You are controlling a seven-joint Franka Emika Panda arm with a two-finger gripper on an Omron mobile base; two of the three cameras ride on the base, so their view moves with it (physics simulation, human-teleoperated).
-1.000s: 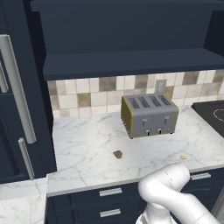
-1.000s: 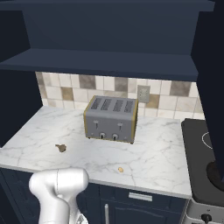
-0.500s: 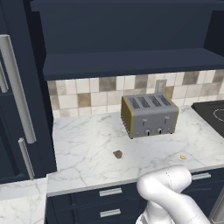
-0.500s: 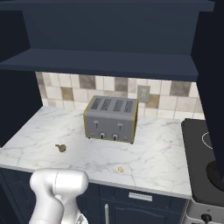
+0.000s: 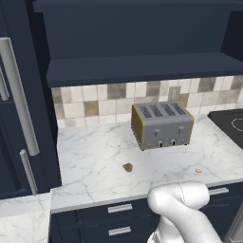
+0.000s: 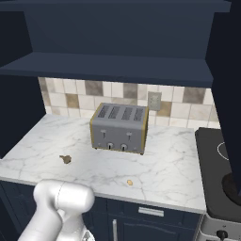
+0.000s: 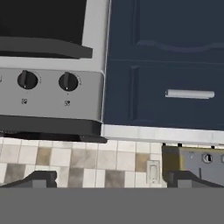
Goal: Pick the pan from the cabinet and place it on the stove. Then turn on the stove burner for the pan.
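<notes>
Claw [image 7: 109,178] wide open, holds nothing. Pan not spotted yet. Toaster [image 5: 162,124] sits on surface [image 5: 95,156] under cabinet [image 5: 137,66]; arm swinging up could bump it.

- A home kitchen, rendered: a white marble bench [image 5: 95,156] backed by beige and brown wall tiles [image 5: 95,102].
- A silver four-slot toaster [image 5: 162,124] stands on the bench, a glossy black stove [image 6: 214,164] beside it.
- Navy drawers [image 5: 118,220] with silver handles sit below, a navy shelf [image 6: 108,68] above.
- Ahead of the end effector [image 7: 109,181]: stove knobs [image 7: 68,82] beside a drawer front.
</notes>
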